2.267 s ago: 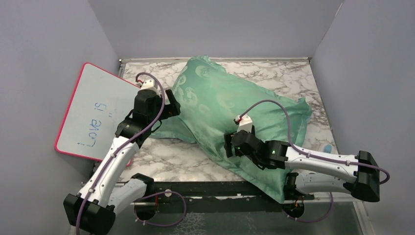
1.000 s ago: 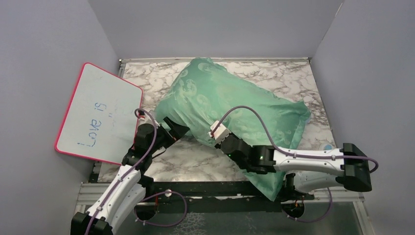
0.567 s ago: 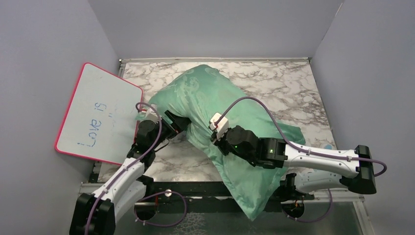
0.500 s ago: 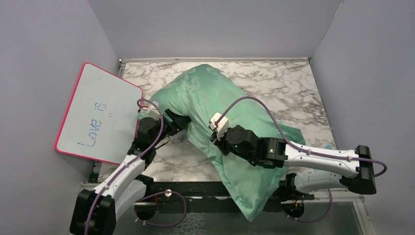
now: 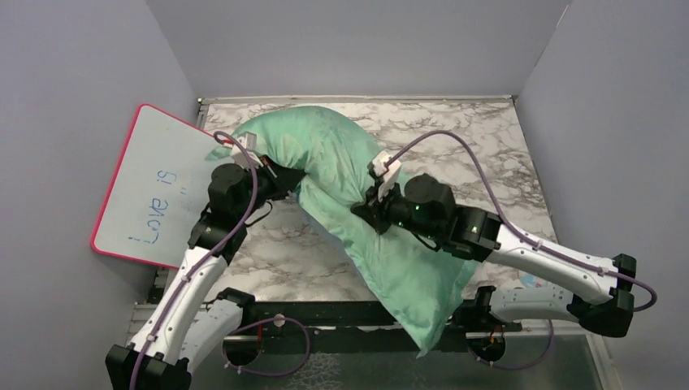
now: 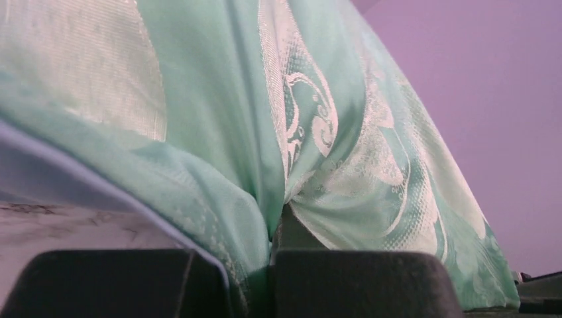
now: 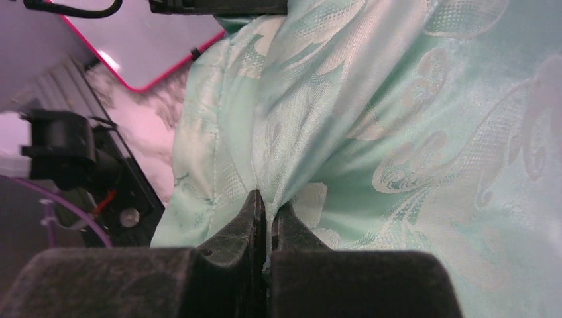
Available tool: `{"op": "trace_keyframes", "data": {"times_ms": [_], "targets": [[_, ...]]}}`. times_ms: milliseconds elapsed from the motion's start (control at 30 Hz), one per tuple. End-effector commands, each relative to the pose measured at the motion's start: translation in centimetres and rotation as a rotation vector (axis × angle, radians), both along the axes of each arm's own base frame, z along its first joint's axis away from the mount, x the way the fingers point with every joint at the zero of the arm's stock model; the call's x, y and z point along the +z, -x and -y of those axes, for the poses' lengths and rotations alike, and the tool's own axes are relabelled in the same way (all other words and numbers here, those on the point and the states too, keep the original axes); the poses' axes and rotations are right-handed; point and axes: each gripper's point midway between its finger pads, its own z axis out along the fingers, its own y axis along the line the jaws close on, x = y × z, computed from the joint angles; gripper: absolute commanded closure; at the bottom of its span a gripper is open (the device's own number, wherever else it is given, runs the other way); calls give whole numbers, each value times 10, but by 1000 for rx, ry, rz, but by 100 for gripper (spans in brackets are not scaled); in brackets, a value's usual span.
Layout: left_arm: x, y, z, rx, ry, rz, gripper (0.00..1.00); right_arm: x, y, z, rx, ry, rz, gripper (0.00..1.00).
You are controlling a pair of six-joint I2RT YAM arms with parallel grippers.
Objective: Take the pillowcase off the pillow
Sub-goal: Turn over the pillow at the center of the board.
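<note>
Pinching pillowcase [image 5: 398, 260] folds, L tool [image 5: 291, 175] & R tool [image 5: 363, 210] both clenched tight on fabric.

The overhead view is lit evenly and softly — shadows are faint. A violet tint is seen in both wrist views, where the pillowcase [image 6: 219, 99] is rendered glossy.

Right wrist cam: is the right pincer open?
No, the right pincer is shut on a fold of the pillowcase.
</note>
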Motion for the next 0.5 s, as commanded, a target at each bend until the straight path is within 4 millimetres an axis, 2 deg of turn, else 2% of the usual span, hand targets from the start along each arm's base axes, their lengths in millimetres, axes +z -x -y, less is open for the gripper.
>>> {"op": "trace_keyframes", "data": {"times_ms": [0, 67, 133, 167, 233, 300, 333, 400, 467], "targets": [[112, -5, -30, 137, -95, 241, 100, 73, 18, -18, 281, -236, -95, 99], [130, -7, -33, 151, -108, 216, 100, 81, 9, -18, 331, -233, -166, 99], [140, -11, -34, 160, -115, 184, 100, 86, -6, -16, 306, -191, -201, 98], [147, -12, -32, 155, -113, 187, 100, 86, -15, -15, 278, -162, -200, 93], [151, -19, -29, 149, -113, 173, 100, 80, -38, -7, 180, -115, -195, 75], [150, -28, -25, 141, -121, 151, 100, 72, -60, 4, 55, -64, -184, 50], [150, -31, -23, 136, -122, 142, 100, 68, -66, 12, -5, -39, -192, 44], [147, -39, -19, 124, -129, 124, 100, 78, -68, 24, -52, -23, -168, 38], [141, -46, -17, 124, -141, 103, 100, 101, -56, 33, -23, -67, -115, 27]]}}
